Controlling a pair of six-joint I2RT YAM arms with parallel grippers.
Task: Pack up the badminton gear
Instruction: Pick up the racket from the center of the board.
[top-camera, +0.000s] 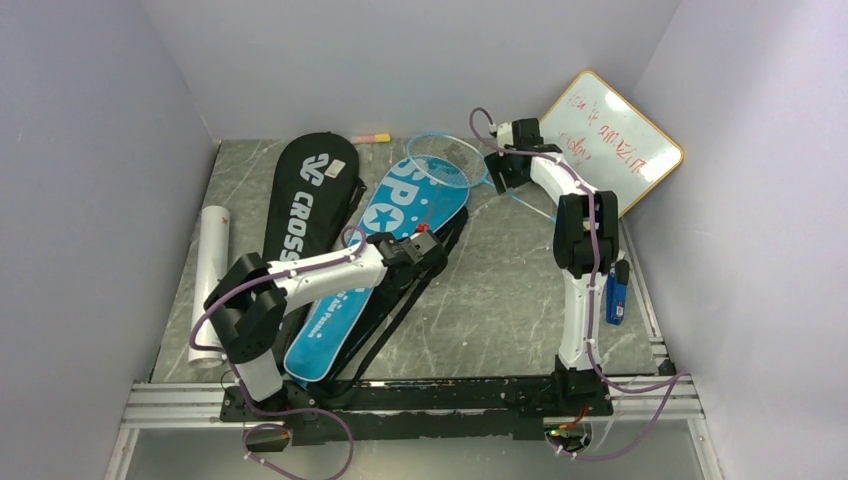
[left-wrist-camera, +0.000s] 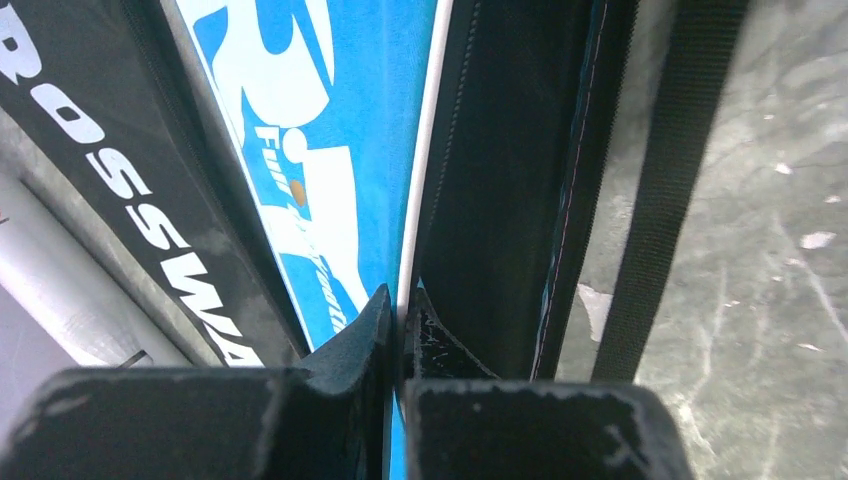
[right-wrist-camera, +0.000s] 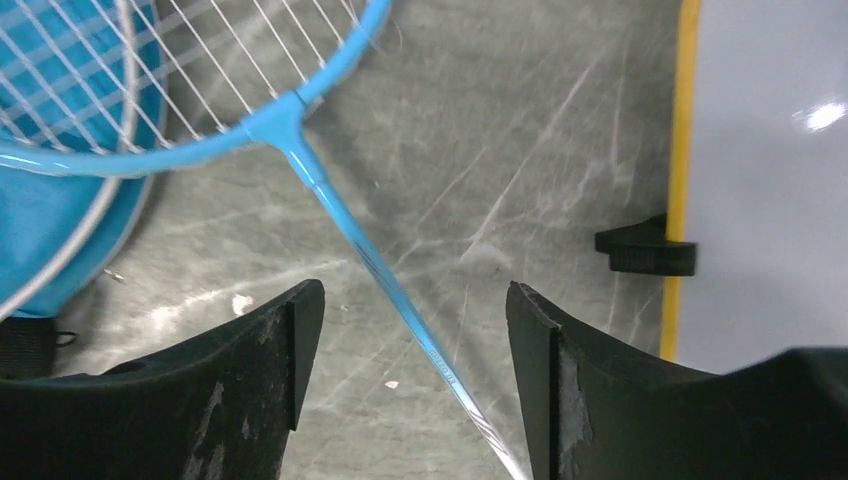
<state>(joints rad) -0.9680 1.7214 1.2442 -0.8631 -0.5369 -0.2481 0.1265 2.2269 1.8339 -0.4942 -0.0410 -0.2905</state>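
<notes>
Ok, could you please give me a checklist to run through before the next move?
1. Left gripper shut on the blue bag at its edge: ok.
2. Right gripper open, fingers either side of the light-blue racket shaft: ok.
3. Racket head overlapping the bag's top end: ok.
4. Bag mouth open enough to take the racket: cannot tell.
5. Whiteboard apart from the right arm's fingers, seen from above: ok.
</notes>
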